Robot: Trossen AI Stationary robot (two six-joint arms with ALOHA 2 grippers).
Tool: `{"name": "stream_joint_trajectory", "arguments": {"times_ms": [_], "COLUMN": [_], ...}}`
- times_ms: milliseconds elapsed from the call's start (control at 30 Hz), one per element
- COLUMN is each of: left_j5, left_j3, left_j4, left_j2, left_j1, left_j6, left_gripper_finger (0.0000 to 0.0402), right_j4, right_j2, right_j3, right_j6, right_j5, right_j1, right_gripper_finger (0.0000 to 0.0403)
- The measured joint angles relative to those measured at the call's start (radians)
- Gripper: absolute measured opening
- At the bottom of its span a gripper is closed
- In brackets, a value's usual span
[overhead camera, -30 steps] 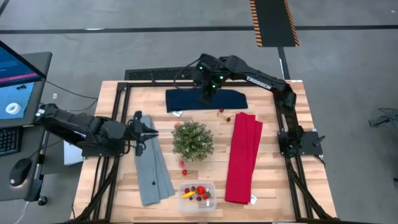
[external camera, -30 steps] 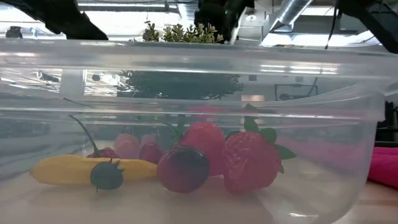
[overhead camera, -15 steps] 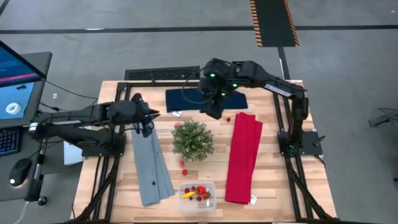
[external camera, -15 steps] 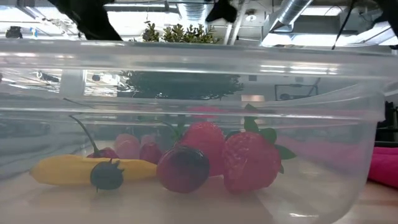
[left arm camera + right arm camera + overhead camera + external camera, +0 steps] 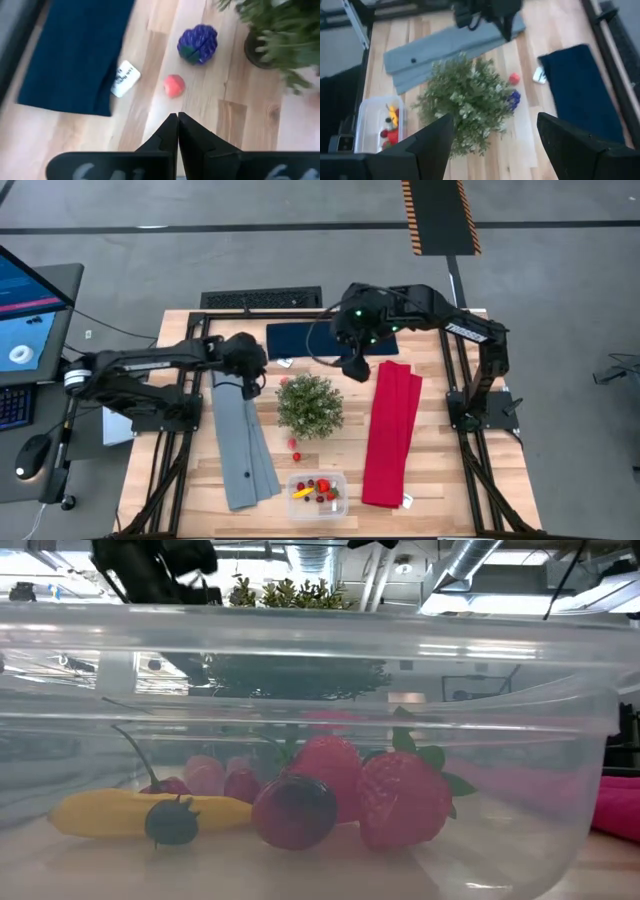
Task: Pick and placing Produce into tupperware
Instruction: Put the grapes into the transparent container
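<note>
A: Where does the tupperware (image 5: pixel 318 494) sit, and what is in it?

B: It stands at the near edge of the table (image 5: pixel 440 480), between the grey cloth (image 5: pixel 243 442) and the red cloth (image 5: pixel 392 432). The low view looks straight through its clear wall (image 5: pixel 520 740): a yellow piece (image 5: pixel 110 812), a small dark berry (image 5: pixel 172 822), a dark round fruit (image 5: pixel 294 810) and two strawberries (image 5: pixel 402 798) lie on its floor.

A: And the produce outside it?

B: A purple grape cluster (image 5: pixel 198 44) and a red berry (image 5: pixel 174 85) lie on the bare wood just beside the potted plant (image 5: pixel 310 404), near a white tag (image 5: pixel 125 78) at the edge of the navy cloth (image 5: pixel 75 55). Two more red pieces (image 5: pixel 294 446) lie between the plant and the container.

A: What stands in the way?

B: The bushy plant stands in the middle of the table, between the far-side fruit and the container; its foliage overhangs the grapes in the right wrist view (image 5: pixel 513 99).

A: The grippers?

B: The left gripper (image 5: pixel 177 120) hangs above the far end of the grey cloth, fingers pressed together and holding nothing, with the red berry just ahead. The right gripper (image 5: pixel 355 367) hovers near the navy cloth and the top of the red cloth, its fingers (image 5: pixel 432 142) spread wide and empty.
</note>
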Motion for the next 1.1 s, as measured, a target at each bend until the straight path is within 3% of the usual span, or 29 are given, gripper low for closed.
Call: {"name": "stream_joint_trajectory", "arguments": {"times_ms": [267,433,567,833,1100], "left_j5": [0.111,0.151,0.249,0.266,0.374], "left_j3": [0.003,0.007,0.008,0.017,0.025], "left_j4": [0.057,0.149,0.209,0.225,0.269], "left_j2": [0.257,0.355,0.403,0.491,0.490], "left_j1": [0.097,0.119,0.119,0.119,0.116], "left_j6": [0.008,0.040,0.066,0.091,0.094], "left_gripper_finger": [0.0000,0.0000,0.0000,0.0000,0.0000], "right_j4": [0.013,0.013,0.022,0.024,0.023], "right_j2": [-0.006,-0.016,-0.022,-0.022,-0.022], "right_j3": [-0.125,-0.152,-0.162,-0.163,-0.163], "right_j6": [0.026,0.027,0.025,0.003,-0.005], "right_j5": [0.000,0.003,0.002,0.000,0.001], "right_j1": [0.013,-0.010,-0.017,-0.028,-0.042], "right_gripper_finger": [0.0311,0.0311,0.0311,0.0311,0.0311]}}
